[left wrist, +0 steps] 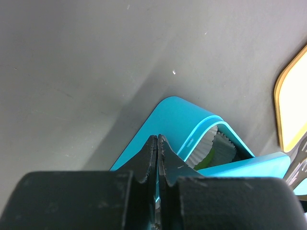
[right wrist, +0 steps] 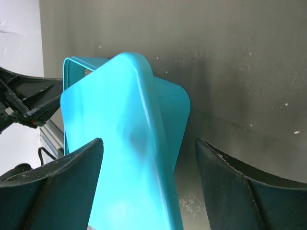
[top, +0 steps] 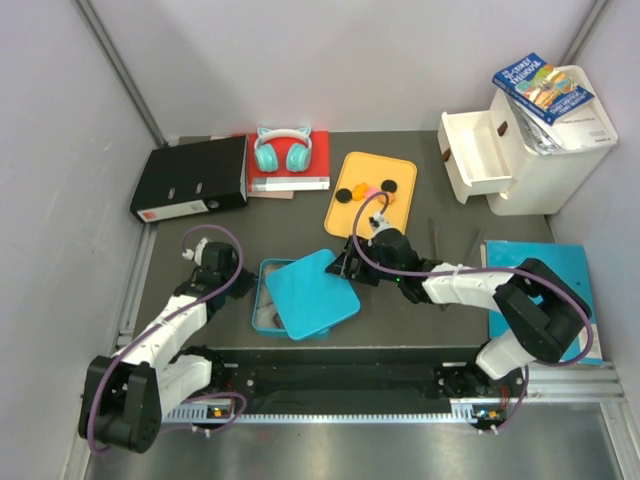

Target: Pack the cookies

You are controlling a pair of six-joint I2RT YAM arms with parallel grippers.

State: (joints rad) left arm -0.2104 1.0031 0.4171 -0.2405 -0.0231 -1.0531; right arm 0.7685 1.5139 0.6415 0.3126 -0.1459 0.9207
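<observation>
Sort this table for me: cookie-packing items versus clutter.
Job:
cookies
yellow tray
blue box
blue lid
paper cups

Clutter:
black binder
headphones
red book
white drawer unit
booklet
blue mat

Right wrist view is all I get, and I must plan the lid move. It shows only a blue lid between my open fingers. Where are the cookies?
Observer: In the top view the cookies lie on a yellow tray, on the far side of the box: black, orange and one pink.
Operator: Is the other arm near the box?
Observer: The left gripper is shut and sits to the left of the blue box, apart from it.
Operator: Is anything already in the box?
Observer: The left wrist view looks in under the lid, which lies askew. It shows fluted paper cups inside.
</observation>
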